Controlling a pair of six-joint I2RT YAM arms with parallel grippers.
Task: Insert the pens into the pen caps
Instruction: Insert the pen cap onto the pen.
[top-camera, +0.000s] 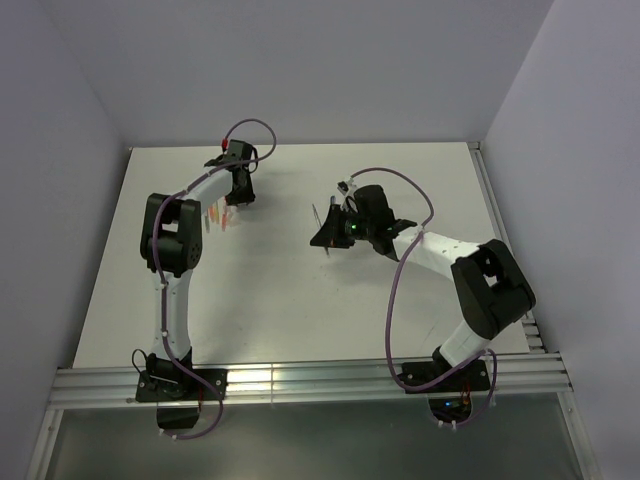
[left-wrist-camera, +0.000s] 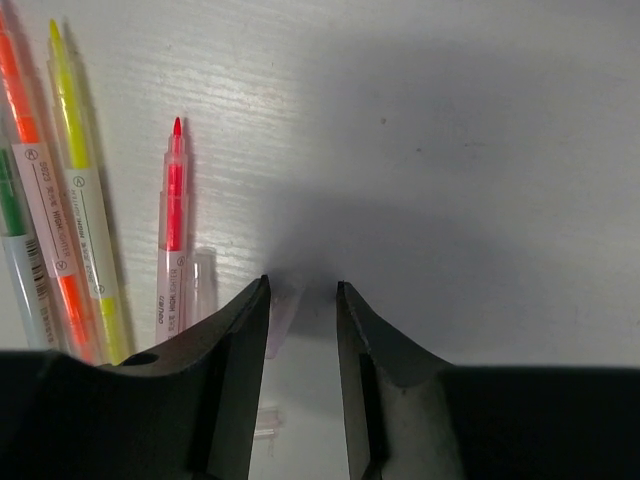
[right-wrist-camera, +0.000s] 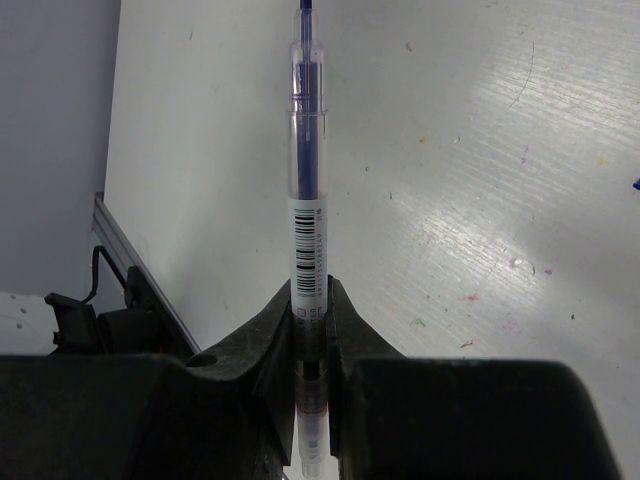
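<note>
**Right gripper holds blue pen; left gripper part open over pens and caps**

Right gripper is clamped on the blue pen. Its jaws pinch the lower barrel near the barcode label. The pen sticks straight out past the fingertips with its uncapped tip pointing away, clear of the bench. In the top view this gripper sits about mid-bench, slightly toward the right edge.

Left gripper is part open, jaws apart, with nothing clamped. It points down at the bench in the left half, nearer the far edge.

Four pens lie side by side, roughly parallel, tips all pointing the same way:
- red pen, closest to the gripper
- yellow pen
- orange pen
- green pen, cut off by the frame edge

A clear cap lies just beside the red pen's barrel. A second clear piece lies in the jaw gap, close to the finger on the pen side. Can't tell if it touches that finger.
</note>
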